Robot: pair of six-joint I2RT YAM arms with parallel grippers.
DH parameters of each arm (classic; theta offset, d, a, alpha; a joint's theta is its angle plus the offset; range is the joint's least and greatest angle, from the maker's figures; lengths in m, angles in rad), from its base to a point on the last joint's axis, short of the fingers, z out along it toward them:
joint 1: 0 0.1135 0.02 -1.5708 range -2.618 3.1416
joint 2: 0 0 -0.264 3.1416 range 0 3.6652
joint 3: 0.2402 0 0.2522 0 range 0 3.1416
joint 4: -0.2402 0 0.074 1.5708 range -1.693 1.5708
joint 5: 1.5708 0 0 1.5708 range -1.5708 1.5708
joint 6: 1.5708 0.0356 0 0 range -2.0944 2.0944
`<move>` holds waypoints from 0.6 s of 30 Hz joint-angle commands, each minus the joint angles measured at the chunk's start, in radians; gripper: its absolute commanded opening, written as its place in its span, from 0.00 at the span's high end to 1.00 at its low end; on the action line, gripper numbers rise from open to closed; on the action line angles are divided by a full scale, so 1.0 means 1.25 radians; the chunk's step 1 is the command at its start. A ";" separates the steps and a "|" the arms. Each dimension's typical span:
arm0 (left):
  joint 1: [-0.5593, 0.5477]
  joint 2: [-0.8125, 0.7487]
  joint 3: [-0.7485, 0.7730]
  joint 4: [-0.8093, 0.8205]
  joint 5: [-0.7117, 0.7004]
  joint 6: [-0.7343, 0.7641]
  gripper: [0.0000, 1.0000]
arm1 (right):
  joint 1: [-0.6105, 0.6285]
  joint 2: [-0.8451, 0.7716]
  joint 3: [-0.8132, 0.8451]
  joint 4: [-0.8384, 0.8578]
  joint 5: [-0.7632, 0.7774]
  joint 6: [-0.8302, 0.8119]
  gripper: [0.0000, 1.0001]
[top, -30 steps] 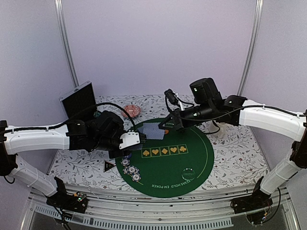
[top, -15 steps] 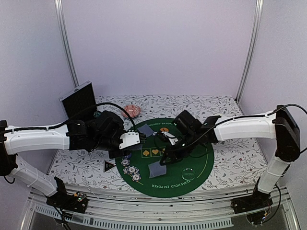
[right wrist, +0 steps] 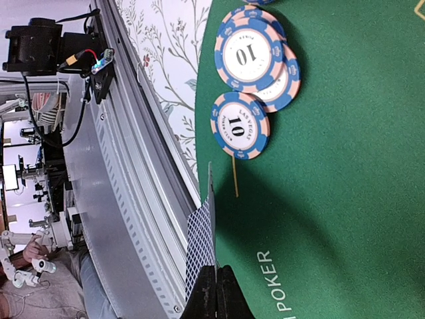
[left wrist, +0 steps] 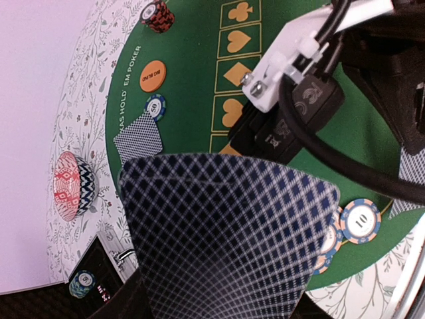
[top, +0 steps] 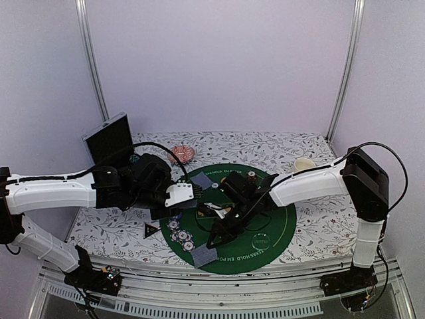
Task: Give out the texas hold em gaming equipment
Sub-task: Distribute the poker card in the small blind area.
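Right claw (right wrist: 216, 292) pinches one lattice-backed card (right wrist: 199, 256) edgewise over green felt mat (right wrist: 345, 166); left claw (top: 188, 195) clamps deck (left wrist: 226, 232); round striped chips (right wrist: 240, 125) beside.

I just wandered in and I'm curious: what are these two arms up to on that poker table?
They are laying out a poker game on the green mat. The left end effector holds what looks like a card stack, patterned backs toward its camera. The right end effector pinches a single card on edge, low at the mat's near rim beside some blue chips. Another face-down card lies on the mat's far side.
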State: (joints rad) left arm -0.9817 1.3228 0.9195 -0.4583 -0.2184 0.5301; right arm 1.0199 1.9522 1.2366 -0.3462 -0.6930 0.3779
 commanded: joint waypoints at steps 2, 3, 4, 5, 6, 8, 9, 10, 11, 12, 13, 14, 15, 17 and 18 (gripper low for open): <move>0.001 -0.007 0.003 0.013 0.003 -0.002 0.50 | -0.001 0.026 0.001 0.031 -0.034 0.004 0.97; 0.001 -0.007 0.003 0.013 0.005 -0.002 0.50 | -0.001 0.025 -0.001 0.029 -0.029 0.005 0.97; 0.000 -0.007 0.003 0.013 0.005 -0.002 0.50 | -0.001 0.025 -0.002 0.025 -0.022 0.008 0.97; 0.001 -0.006 0.003 0.013 0.005 -0.002 0.50 | -0.001 0.024 -0.002 0.019 -0.010 0.009 0.91; 0.001 -0.005 0.003 0.013 0.005 -0.002 0.50 | -0.001 0.020 -0.002 0.012 0.006 0.010 0.80; 0.000 -0.004 0.004 0.013 0.006 -0.002 0.50 | -0.001 0.008 0.000 -0.006 0.049 0.013 0.59; 0.000 -0.005 0.004 0.013 0.006 -0.001 0.50 | -0.002 -0.002 0.001 -0.018 0.078 0.015 0.49; 0.001 -0.004 0.004 0.013 0.007 -0.002 0.50 | -0.004 -0.015 0.003 -0.030 0.110 0.018 0.38; 0.000 -0.004 0.004 0.013 0.007 -0.002 0.50 | -0.007 -0.027 0.003 -0.042 0.145 0.021 0.26; 0.000 -0.005 0.004 0.013 0.008 -0.002 0.50 | -0.013 -0.044 0.002 -0.052 0.177 0.028 0.16; 0.000 -0.004 0.004 0.013 0.008 -0.002 0.50 | -0.019 -0.063 0.000 -0.059 0.212 0.033 0.03; 0.000 -0.004 0.005 0.013 0.009 -0.002 0.50 | -0.025 -0.084 -0.003 -0.064 0.240 0.042 0.01; 0.001 -0.005 0.006 0.013 0.009 -0.001 0.50 | -0.030 -0.107 -0.005 -0.067 0.273 0.048 0.01; 0.000 -0.006 0.006 0.013 0.009 -0.002 0.50 | -0.040 -0.165 -0.007 -0.067 0.335 0.060 0.01; 0.001 -0.008 0.006 0.013 0.009 -0.002 0.50 | -0.041 -0.188 -0.007 -0.063 0.369 0.063 0.01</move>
State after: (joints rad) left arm -0.9817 1.3228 0.9195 -0.4583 -0.2169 0.5301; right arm 0.9943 1.8767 1.2304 -0.4149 -0.4393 0.4232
